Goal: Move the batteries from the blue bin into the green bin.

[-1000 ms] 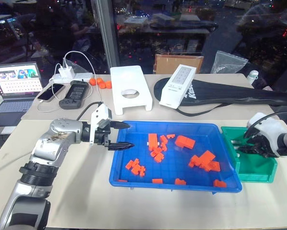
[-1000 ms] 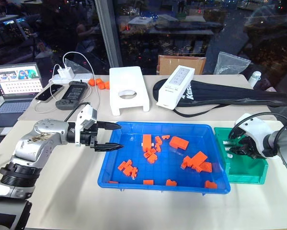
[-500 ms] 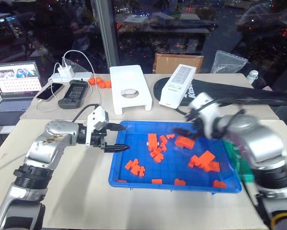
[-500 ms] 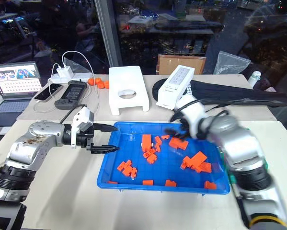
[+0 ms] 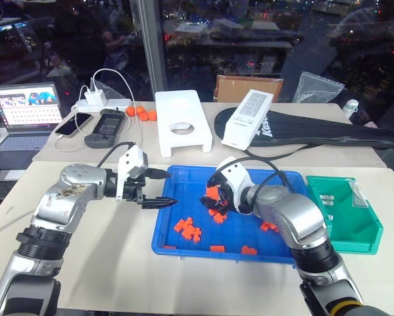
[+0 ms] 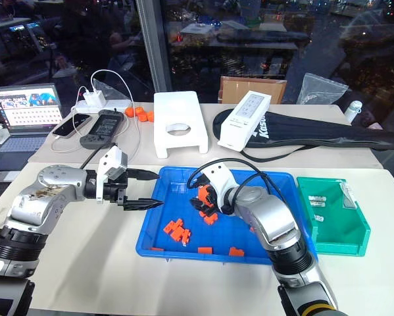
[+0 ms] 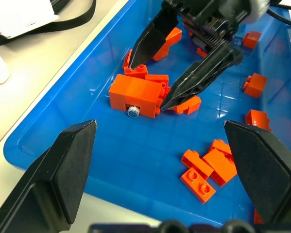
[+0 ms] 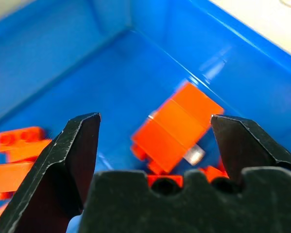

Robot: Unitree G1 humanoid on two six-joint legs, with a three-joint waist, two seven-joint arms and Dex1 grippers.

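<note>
The blue bin (image 5: 183,207) lies in the middle of the table, strewn with orange bricks. One of the batteries (image 7: 132,111) lies on its floor against a large orange brick (image 7: 138,92); the right wrist view shows this battery (image 8: 195,154) beside the same brick (image 8: 177,126). My right gripper (image 5: 213,199) is down inside the bin, open, its jaws straddling that brick cluster, holding nothing. Over the bin's left rim my left gripper (image 5: 172,187) hovers, open and empty. To the right stands the green bin (image 5: 344,214) with a few batteries (image 5: 326,197) inside.
Behind the blue bin stand a white block with a hole (image 5: 182,125), a white device (image 5: 246,118) and a long black bag (image 5: 315,131). A laptop (image 5: 25,108), phones (image 5: 108,128) and cables sit at the back left. Bare table lies in front.
My right arm has swung left from the green bin into the blue bin and now stands open over the brick cluster. The left gripper has kept its place.
</note>
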